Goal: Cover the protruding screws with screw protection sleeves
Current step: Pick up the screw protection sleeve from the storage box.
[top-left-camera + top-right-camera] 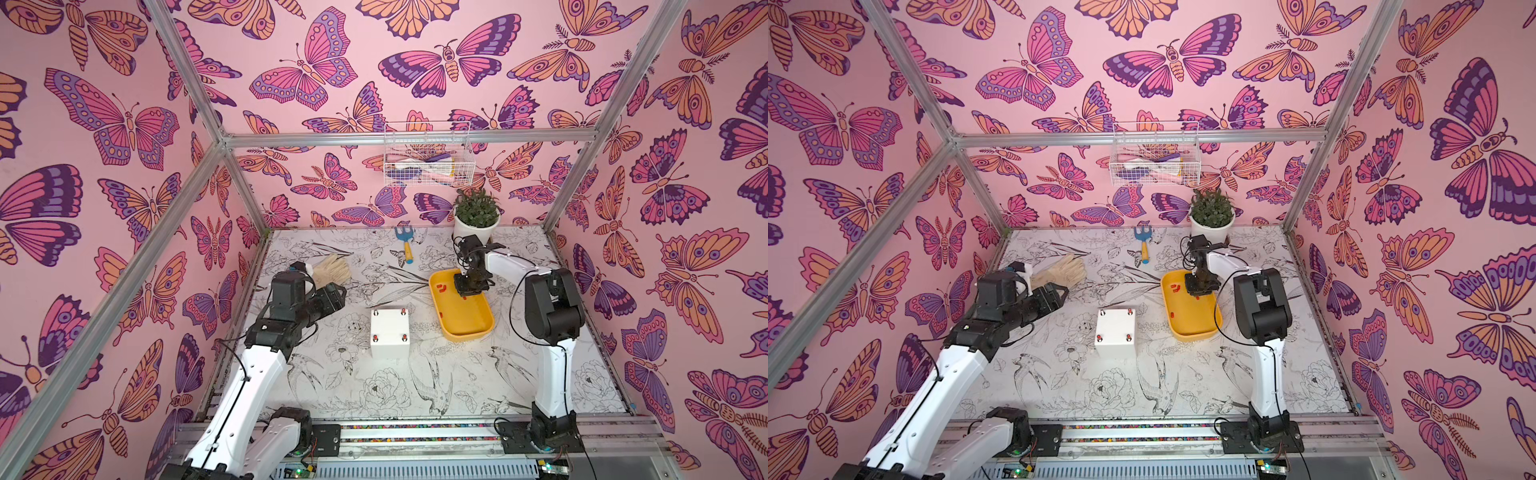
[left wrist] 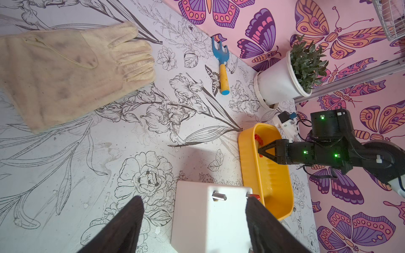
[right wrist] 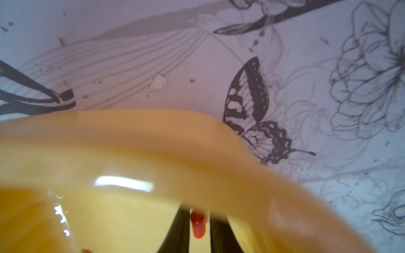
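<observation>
Red rubber shows between the dark fingers [image 3: 178, 234] of the right pincer [image 1: 469, 291]: its jaws stand slightly open around one screw protection sleeve [image 3: 198, 224], not yet closed on it, and it lies along the line of the fingers. I judge that a grip from here would suit pushing the sleeve end-on over a stud. The pincer points down into the far end of the yellow tray [image 1: 463, 336]. A few loose sleeves [image 1: 441, 286] lie there in a small cluster, and another lies apart from them by the tray's left side. Just beside the tray, toward the left arm, stands the white box [image 1: 390, 326], close enough for a short carry. Of the protruding screws [image 1: 1101, 314] at its top corners, three wear fitted sleeves [image 1: 404, 336]. The bare screw [image 2: 219, 196] at the far left corner shows silver thread, so it is the likely target. The left pincer [image 2: 194, 198] hovers spread wide and empty, near the box's far left side but apart from it, perhaps placed to steady the box. Farther out, a white pot [image 1: 473, 232] holds a green plant [image 1: 477, 208], and a wire basket [image 1: 428, 183] on the back wall holds items too jumbled to name.
</observation>
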Robot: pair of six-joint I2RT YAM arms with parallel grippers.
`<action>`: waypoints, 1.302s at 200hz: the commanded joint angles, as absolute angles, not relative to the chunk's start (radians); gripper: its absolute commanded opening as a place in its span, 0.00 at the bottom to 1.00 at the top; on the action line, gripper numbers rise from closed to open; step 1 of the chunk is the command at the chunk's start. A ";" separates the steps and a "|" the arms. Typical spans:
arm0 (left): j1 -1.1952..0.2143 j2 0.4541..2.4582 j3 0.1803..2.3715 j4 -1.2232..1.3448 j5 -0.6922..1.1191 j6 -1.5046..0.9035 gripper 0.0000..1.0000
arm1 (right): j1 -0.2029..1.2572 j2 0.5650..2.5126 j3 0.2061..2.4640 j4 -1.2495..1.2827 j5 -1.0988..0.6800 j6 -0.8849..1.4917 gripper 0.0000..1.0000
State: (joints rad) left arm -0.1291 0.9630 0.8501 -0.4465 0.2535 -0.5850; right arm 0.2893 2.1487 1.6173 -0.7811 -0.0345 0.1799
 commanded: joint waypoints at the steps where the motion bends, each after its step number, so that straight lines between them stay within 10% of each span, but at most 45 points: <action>1: -0.121 0.947 0.846 -0.456 0.247 -0.585 0.76 | 0.286 2.157 1.579 -0.821 -0.054 0.190 0.19; 260: -0.123 0.958 0.857 -0.456 0.248 -0.584 0.76 | 0.286 2.201 1.618 -0.831 -0.069 0.179 0.19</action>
